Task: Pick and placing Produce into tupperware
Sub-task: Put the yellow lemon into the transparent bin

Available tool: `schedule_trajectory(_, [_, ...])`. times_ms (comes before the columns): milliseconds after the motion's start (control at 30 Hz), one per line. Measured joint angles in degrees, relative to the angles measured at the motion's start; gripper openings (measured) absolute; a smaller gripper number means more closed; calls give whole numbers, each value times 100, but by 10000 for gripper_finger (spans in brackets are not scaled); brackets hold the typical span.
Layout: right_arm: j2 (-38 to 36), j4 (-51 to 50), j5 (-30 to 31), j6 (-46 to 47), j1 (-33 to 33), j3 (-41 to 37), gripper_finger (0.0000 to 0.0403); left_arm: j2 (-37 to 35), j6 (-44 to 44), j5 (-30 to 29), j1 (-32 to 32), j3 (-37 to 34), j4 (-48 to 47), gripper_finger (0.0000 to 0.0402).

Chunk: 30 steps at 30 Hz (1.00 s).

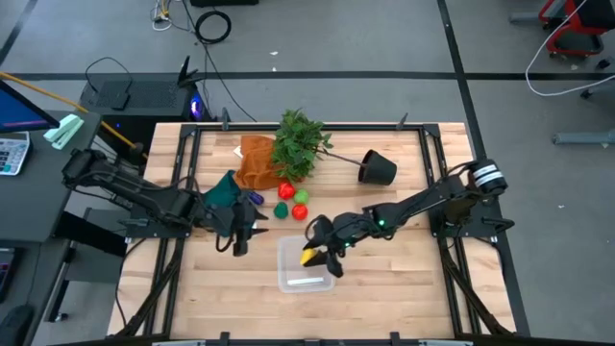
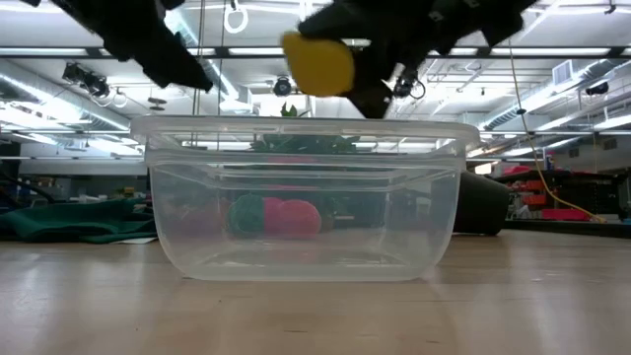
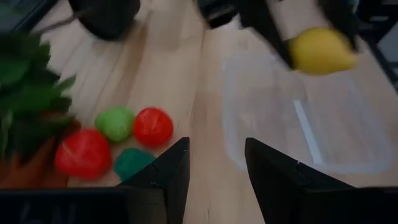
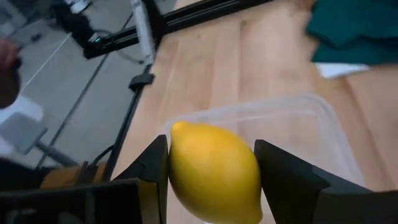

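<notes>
Seen from above, the right claw hangs over the clear, shallow, rectangular plastic tub near the desk's front edge, pinching a yellow toy lemon. The left claw waits just left of the tub beside a dark green folded cloth. Toward the desk's middle sit two red toy fruits, two green ones and a small purple piece, next to a leafy green plant whose black round pot lies tipped on its side; a brown cloth lies under the leaves.

At desk height the tub fills the foreground and looks empty; red and green fruits show through its walls from behind. The lemon hangs above the rim, gripped in the right claw. The other dark arm hangs at the upper left.

From the left wrist, the left claw shows its two dark fingers spread apart with nothing between them, over bare wood. Beyond them lie two red fruits, a light green one and a darker green one. The tub sits farther off, the lemon held above it.

From the right wrist, the right claw presses both fingers against the lemon's sides, directly over the tub.
</notes>
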Motion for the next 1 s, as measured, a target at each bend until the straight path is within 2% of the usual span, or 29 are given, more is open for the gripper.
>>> schedule_trajectory(200, [630, -1635, 23, -744, -1, 1140, 150, -25, -147, -2, -64, -304, 597, 162])
schedule_trajectory(300, [931, -1919, 101, -921, -1, 1465, 150, -25, -142, 2, -208, -326, 709, 162])
schedule_trajectory(667, [1164, -2283, 416, -904, -88, 1581, 150, -17, -94, -30, -1008, -326, 918, 157])
schedule_trajectory(1000, [1164, -2513, 414, -773, -123, 1580, 150, -10, -167, -273, -1058, -326, 729, 149])
